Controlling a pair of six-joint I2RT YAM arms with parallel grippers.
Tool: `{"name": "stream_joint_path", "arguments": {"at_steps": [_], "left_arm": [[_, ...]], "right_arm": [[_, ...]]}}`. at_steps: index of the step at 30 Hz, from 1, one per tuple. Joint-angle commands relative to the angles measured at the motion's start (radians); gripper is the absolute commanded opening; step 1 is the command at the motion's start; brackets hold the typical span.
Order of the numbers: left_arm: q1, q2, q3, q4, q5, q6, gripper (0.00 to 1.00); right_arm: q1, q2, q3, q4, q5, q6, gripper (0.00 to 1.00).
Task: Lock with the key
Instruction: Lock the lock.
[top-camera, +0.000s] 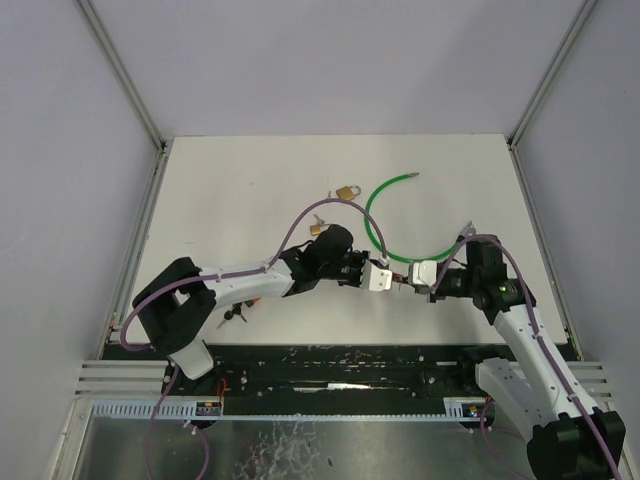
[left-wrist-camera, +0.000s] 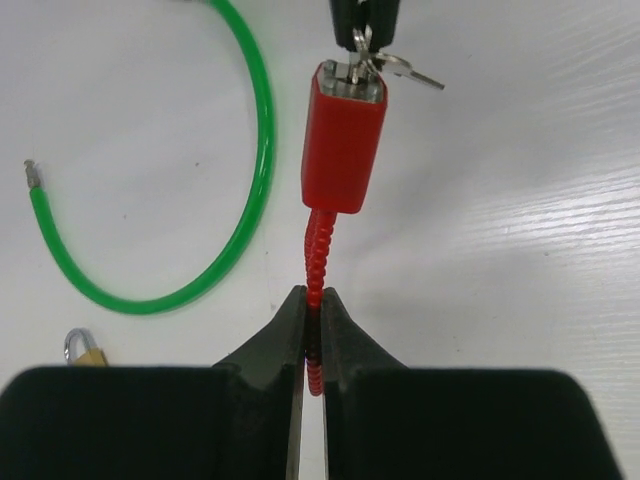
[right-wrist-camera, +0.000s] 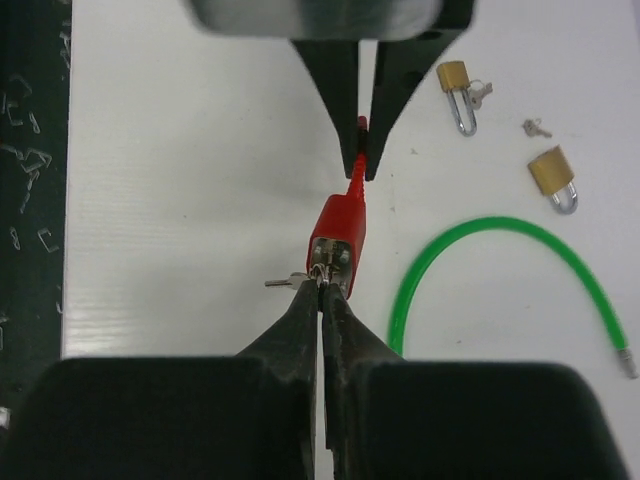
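The small red lock (left-wrist-camera: 343, 140) hangs above the table (top-camera: 250, 180); the left end effector (left-wrist-camera: 313, 300) is clamped on its bendy ribbed cable (left-wrist-camera: 318, 250), and the right end effector (right-wrist-camera: 322, 285) is pinched on the tiny, likely slippery key (left-wrist-camera: 372, 62)

White flat table (top-camera: 230, 190), on which are laid: green curved plastic-sheathed cable (left-wrist-camera: 265, 130); small brass padlock (right-wrist-camera: 455, 78); second brass padlock (right-wrist-camera: 550, 170); small loose silver key (right-wrist-camera: 536, 127).

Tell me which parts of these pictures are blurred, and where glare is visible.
Right wrist view: the body of the left end effector at the top edge is blurred, but the red lock is sharp. Left wrist view: the lock is sharp; the table shows pale streaks of sheen at the right. Top external view: even light, only faint shadows.
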Motion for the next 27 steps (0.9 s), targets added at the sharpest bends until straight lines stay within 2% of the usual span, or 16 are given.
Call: {"name": "stream_joint_path", "arguments": {"at_steps": [1, 3, 5, 8, 12, 19, 22, 27], "left_arm": [[0.036, -0.009, 0.045, -0.020, 0.108, 0.010, 0.00], [0.047, 0.021, 0.095, -0.101, 0.159, 0.019, 0.00], [0.048, 0.046, 0.126, -0.147, 0.169, 0.037, 0.00], [0.050, 0.041, 0.116, -0.134, 0.171, 0.038, 0.00], [0.058, 0.028, 0.102, -0.114, 0.182, 0.028, 0.00], [0.067, 0.019, 0.097, -0.109, 0.183, 0.018, 0.00], [0.067, -0.005, 0.059, -0.036, 0.133, -0.002, 0.00], [0.065, -0.065, -0.037, 0.118, -0.002, -0.007, 0.00]], "right_arm": [[0.005, -0.054, 0.011, -0.223, -0.007, -0.527, 0.00], [0.016, -0.045, 0.021, -0.283, 0.027, -0.675, 0.00], [0.026, -0.023, 0.062, -0.301, 0.058, -0.686, 0.00], [0.026, -0.019, 0.105, -0.221, 0.064, -0.488, 0.00], [0.025, -0.035, 0.123, -0.151, 0.064, -0.303, 0.00], [-0.008, 0.081, 0.233, -0.256, -0.048, -0.134, 0.00], [-0.011, 0.140, 0.271, -0.327, -0.087, -0.112, 0.00], [-0.011, 0.111, 0.246, -0.325, -0.014, -0.136, 0.00]]}}
